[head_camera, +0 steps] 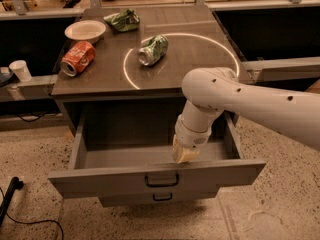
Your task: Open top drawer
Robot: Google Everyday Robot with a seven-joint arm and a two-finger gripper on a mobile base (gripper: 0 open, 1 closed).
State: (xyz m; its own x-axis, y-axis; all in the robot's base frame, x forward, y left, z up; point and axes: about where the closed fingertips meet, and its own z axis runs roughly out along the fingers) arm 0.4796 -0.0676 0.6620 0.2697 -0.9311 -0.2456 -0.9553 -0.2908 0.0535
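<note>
The top drawer (100, 181) of the grey cabinet stands pulled far out, and its plain grey interior (125, 154) shows empty. Its dark handle (161, 180) sits at the middle of the front panel. My gripper (183, 154) hangs from the white arm (235, 96), which reaches in from the right. It points down inside the drawer, just behind the front panel and slightly right of the handle. It is not on the handle.
A lower drawer (162, 197) shows slightly below the top one. On the cabinet top (200, 59) lie a red can (77, 58), a green can (152, 49), a white bowl (85, 31) and a crumpled green bag (122, 20). A white cup (20, 70) stands at the left and a black cable (10, 199) lies on the floor.
</note>
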